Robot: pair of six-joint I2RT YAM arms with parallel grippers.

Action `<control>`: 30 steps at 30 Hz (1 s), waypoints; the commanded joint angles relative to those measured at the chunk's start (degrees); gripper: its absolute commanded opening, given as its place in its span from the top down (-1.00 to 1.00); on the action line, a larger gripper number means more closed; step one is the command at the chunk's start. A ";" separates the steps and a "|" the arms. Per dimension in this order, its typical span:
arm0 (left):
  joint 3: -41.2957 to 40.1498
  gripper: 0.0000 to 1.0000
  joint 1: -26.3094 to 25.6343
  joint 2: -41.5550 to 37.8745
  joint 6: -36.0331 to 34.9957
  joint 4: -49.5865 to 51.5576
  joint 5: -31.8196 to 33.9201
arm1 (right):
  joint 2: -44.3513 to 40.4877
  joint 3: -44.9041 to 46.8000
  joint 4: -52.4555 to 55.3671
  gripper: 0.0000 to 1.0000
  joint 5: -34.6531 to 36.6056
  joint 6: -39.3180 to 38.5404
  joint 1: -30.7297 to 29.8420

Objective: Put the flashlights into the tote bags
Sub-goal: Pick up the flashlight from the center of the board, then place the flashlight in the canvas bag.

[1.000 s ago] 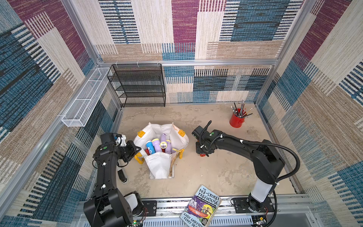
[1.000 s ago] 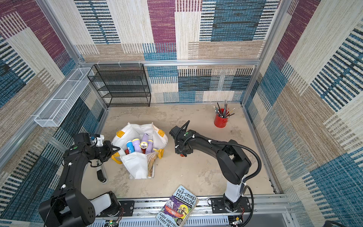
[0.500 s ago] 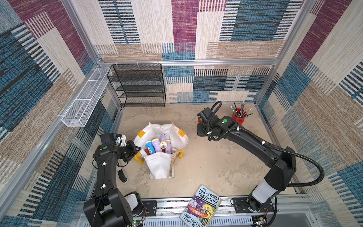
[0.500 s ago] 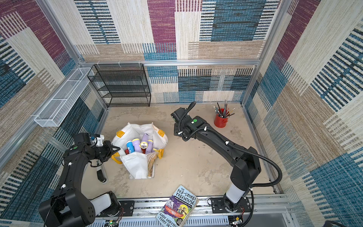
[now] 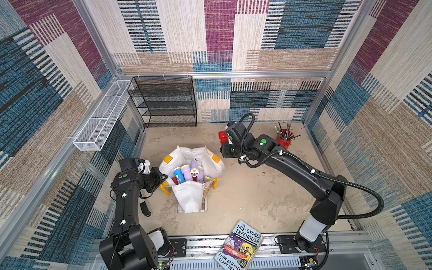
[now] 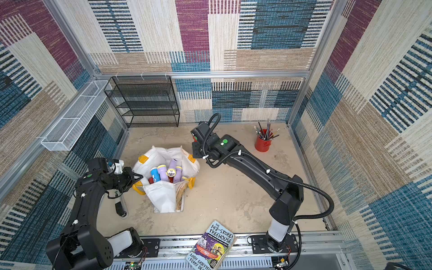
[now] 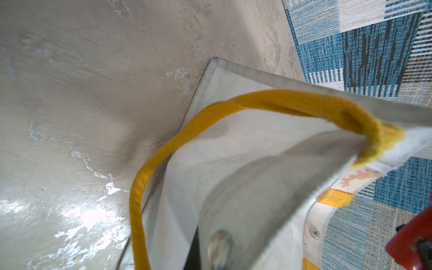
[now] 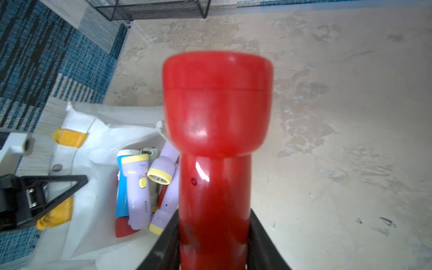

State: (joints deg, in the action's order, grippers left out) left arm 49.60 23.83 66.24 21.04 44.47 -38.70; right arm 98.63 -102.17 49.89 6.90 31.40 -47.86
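The right gripper [image 8: 213, 233] pinches a stubby red plastic flashlight [image 8: 217, 105] between its fingers beyond the white yellow-handled fabric tote bag [image 5: 189, 197], whose rim the left gripper [image 5: 164, 180] clamps, fingers pressed together.

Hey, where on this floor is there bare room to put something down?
Widest bare patch: between the tote bag, the red cup and the book, partly under the right arm. A bare strip also runs between the black rack and the bag. Crowded: beside the left gripper at the bag.

Black rack [image 5: 163, 102] stands against the back wall, red pencil cup [image 5: 283, 141] sits in the corner, book [image 5: 243, 247] lies across the front rail.
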 commanded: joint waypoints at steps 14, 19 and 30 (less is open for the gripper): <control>-0.03 1.00 -0.01 -0.75 -0.12 -0.02 -0.50 | 8.16 -4.99 -9.62 0.27 -11.76 -1.75 -6.92; -0.05 1.00 0.07 -0.85 -0.11 0.00 -0.49 | 11.02 -6.05 -11.61 0.27 -13.94 -3.18 -9.44; -0.10 1.00 0.11 -0.77 -0.12 -0.17 -0.64 | 20.60 -11.36 -8.43 0.28 -16.53 -3.78 -11.79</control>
State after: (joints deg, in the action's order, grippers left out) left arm 49.58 23.86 65.56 21.04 44.45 -38.89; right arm 117.78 -112.33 41.54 -8.56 27.79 -59.55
